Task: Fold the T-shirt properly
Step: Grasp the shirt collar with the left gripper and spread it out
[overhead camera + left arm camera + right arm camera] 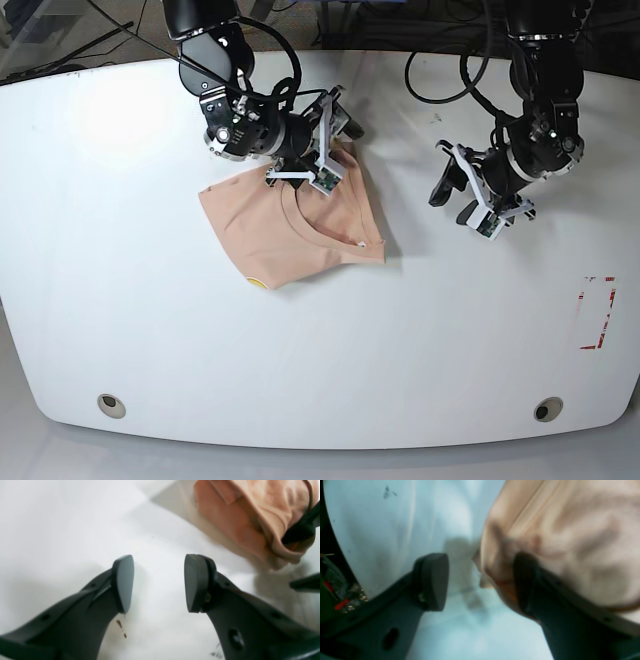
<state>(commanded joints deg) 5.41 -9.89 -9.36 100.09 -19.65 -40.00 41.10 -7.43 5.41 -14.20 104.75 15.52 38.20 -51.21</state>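
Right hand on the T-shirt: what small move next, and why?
Probably close the right hand gently: its fingers stand apart, and the T-shirt's edge lies between them, one finger tucked inside a fold.

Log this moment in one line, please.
T-shirt: rumpled, on table | right tool: open, one finger inside fabric | left tool: open, off shirt

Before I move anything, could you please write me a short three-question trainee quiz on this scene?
1. True or false: the left gripper is open.
2. Multiple choice: which gripper has a finger inside a fold of the T-shirt?
A) left
B) right
C) both
3. Fill in: in the base view, the T-shirt lies on the ____ half of the table for the most part.

Key: 1 true; 2 B; 3 left.
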